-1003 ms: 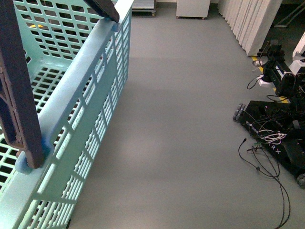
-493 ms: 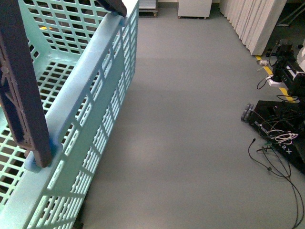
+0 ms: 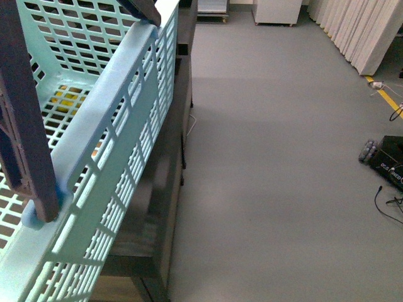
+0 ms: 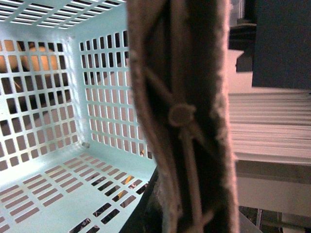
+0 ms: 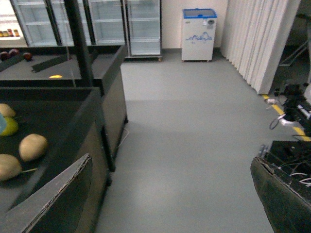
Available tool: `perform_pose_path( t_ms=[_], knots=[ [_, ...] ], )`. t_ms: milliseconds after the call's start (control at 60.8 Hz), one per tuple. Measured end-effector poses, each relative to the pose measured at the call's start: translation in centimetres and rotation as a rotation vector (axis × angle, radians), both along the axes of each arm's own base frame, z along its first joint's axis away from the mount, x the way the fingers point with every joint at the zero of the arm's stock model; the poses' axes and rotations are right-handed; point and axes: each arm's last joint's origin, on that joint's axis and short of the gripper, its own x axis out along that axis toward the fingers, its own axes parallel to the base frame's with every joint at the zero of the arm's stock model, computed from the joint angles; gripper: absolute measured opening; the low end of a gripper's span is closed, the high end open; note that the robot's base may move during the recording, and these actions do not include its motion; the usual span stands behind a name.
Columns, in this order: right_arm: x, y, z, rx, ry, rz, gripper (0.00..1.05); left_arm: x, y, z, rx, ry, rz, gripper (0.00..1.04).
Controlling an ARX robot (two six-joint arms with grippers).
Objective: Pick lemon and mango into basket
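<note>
As the view swings onto a dark surface beside the basket, whose handle sits right before the left hand, grip impossible to tell, the released right hand now faces the aisle floor, with fruit only at the left edge of its view.

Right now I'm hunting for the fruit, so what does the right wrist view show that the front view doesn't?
Only the right wrist view shows pale round fruits and the open, empty right end effector. Only the front view shows the basket and its brown handle. Both show the dark display bin, the grey floor and the white curtains.
</note>
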Motion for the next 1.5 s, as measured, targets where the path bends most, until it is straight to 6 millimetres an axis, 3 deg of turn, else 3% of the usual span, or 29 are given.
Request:
perform_pose_path(
  t_ms=[1497],
  knots=[
    [-0.01,0.0,0.01,0.0,-0.001,0.0,0.96,-0.02,0.03,0.07,-0.001,-0.003,0.001,0.05]
  ],
)
